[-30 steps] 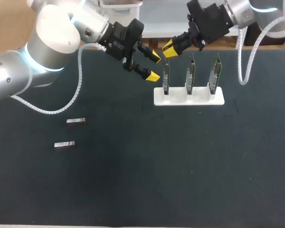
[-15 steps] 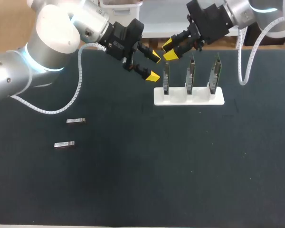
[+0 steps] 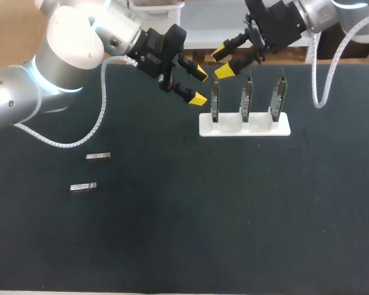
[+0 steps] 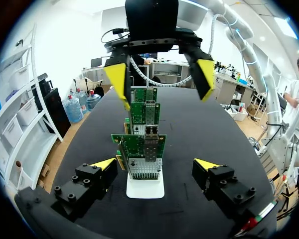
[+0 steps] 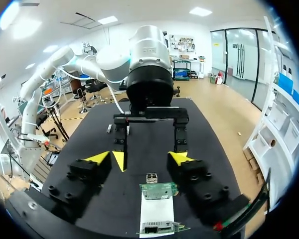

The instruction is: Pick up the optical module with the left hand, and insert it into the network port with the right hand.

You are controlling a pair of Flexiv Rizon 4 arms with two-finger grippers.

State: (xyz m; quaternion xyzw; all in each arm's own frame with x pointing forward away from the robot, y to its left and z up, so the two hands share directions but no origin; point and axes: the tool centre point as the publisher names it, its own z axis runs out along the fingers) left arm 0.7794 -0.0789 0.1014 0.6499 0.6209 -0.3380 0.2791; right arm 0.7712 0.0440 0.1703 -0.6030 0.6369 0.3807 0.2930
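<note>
Head view: left hand (image 3: 198,86), right hand (image 3: 221,62), both spread empty, by board rack (image 3: 244,125); optical modules (image 3: 98,157) (image 3: 83,187) distant.

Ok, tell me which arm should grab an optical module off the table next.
Left. Both optical modules lie on the left arm's side of the table, and the left end effector is open and empty. The right end effector, also open, hangs by the white rack, farther off.

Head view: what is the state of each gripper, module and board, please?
left gripper: open, empty.
right gripper: open, empty.
farther optical module: lying flat on the table, untouched.
nearer optical module: lying flat, untouched.
three boards: upright in the white holder.
</note>
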